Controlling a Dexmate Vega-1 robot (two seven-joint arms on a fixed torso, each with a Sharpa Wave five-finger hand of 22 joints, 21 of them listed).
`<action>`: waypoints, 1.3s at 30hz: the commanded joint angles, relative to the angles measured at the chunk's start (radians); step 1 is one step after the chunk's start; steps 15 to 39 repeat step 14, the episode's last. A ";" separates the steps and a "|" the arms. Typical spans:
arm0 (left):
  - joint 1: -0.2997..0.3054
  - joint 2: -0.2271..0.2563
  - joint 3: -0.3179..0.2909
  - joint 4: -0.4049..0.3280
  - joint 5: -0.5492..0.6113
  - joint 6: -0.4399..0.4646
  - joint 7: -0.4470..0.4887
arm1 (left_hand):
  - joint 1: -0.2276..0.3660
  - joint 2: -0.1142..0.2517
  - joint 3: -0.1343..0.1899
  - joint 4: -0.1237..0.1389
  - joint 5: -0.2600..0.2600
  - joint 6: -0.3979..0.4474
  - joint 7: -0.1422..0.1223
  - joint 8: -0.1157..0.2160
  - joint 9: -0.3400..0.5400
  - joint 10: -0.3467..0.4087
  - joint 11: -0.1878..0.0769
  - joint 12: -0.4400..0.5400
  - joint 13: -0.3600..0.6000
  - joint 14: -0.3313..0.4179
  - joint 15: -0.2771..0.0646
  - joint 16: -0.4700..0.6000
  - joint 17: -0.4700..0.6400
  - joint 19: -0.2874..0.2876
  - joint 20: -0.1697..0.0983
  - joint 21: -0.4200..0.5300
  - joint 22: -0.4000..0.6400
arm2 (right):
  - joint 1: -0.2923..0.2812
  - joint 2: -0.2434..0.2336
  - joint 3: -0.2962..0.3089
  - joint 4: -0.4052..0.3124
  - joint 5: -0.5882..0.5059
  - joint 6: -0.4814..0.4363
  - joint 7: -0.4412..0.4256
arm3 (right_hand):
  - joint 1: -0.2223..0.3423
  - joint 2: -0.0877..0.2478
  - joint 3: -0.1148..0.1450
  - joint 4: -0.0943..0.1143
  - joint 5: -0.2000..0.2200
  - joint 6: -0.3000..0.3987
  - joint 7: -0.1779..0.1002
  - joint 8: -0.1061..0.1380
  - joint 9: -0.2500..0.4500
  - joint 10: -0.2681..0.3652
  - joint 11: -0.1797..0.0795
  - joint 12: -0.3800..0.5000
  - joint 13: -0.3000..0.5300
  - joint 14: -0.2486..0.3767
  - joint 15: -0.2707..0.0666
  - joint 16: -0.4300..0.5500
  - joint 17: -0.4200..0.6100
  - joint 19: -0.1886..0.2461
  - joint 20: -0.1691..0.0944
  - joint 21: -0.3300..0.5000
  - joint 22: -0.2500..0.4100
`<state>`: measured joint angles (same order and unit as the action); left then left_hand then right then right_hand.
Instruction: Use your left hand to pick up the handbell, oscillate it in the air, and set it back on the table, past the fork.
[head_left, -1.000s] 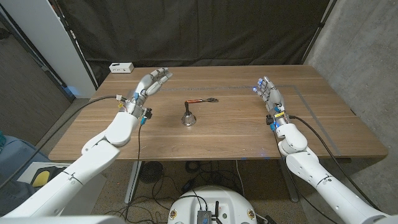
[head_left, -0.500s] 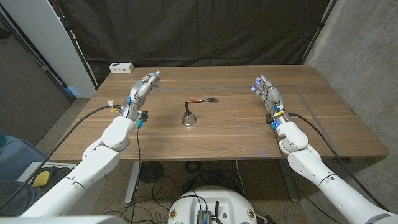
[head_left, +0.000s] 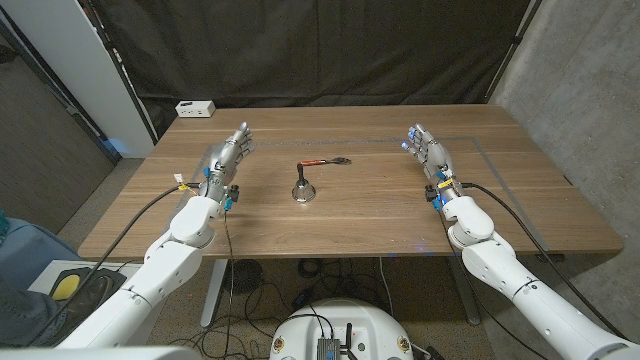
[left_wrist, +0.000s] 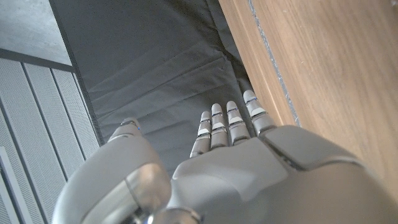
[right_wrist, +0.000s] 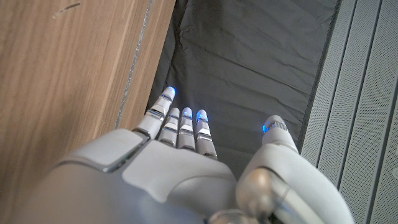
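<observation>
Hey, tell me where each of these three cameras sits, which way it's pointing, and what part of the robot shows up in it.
Head view: fixed on the robot's head, looking down at the table, handbell and fork; both arms, left hand and right hand.
Left wrist view: on the left wrist, looking along the left hand's palm toward the dark curtain.
Right wrist view: on the right wrist, looking along the right hand's palm.
Shared: both wrist views show table edge and curtain.

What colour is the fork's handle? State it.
Reddish-orange, on the fork; the head view shows it best.
</observation>
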<state>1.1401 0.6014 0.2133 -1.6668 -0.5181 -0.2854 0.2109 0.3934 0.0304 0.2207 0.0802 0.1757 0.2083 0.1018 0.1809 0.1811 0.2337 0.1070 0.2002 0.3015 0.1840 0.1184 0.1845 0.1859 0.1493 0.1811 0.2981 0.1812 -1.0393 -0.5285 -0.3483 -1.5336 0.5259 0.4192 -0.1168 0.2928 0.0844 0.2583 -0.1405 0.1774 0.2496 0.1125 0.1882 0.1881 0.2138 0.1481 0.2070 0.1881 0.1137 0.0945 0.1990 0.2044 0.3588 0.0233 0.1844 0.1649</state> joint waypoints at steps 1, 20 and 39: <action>-0.013 -0.028 0.028 0.055 -0.066 -0.032 -0.035 | -0.008 -0.001 -0.003 0.001 0.006 -0.003 0.002 0.001 0.003 -0.009 0.002 -0.001 0.001 -0.005 -0.002 -0.005 0.001 -0.014 0.006 -0.009 0.003 | -0.004 -0.005 -0.005 -0.002 0.001 -0.014 0.001 | -0.001 -0.008 -0.002 0.001 -0.002 -0.004 0.007 -0.002 0.002 0.001 0.007 -0.003 0.002 -0.002 0.004 -0.001 0.002 -0.006 0.001 0.001 0.005; -0.017 -0.019 0.047 0.050 -0.062 -0.018 -0.023 | -0.013 -0.002 -0.006 -0.001 0.007 -0.001 0.000 0.004 0.003 -0.014 0.004 0.000 -0.005 -0.008 0.003 -0.002 0.000 -0.027 0.013 -0.020 0.003 | 0.001 0.000 -0.012 0.020 0.025 -0.026 0.017 | -0.001 -0.008 -0.003 0.001 -0.002 -0.006 0.007 -0.002 0.002 0.001 0.008 -0.003 0.002 -0.003 0.007 -0.001 0.002 -0.011 0.004 0.000 0.005; -0.017 -0.019 0.047 0.050 -0.062 -0.018 -0.023 | -0.013 -0.002 -0.006 -0.001 0.007 -0.001 0.000 0.004 0.003 -0.014 0.004 0.000 -0.005 -0.008 0.003 -0.002 0.000 -0.027 0.013 -0.020 0.003 | 0.001 0.000 -0.012 0.020 0.025 -0.026 0.017 | -0.001 -0.008 -0.003 0.001 -0.002 -0.006 0.007 -0.002 0.002 0.001 0.008 -0.003 0.002 -0.003 0.007 -0.001 0.002 -0.011 0.004 0.000 0.005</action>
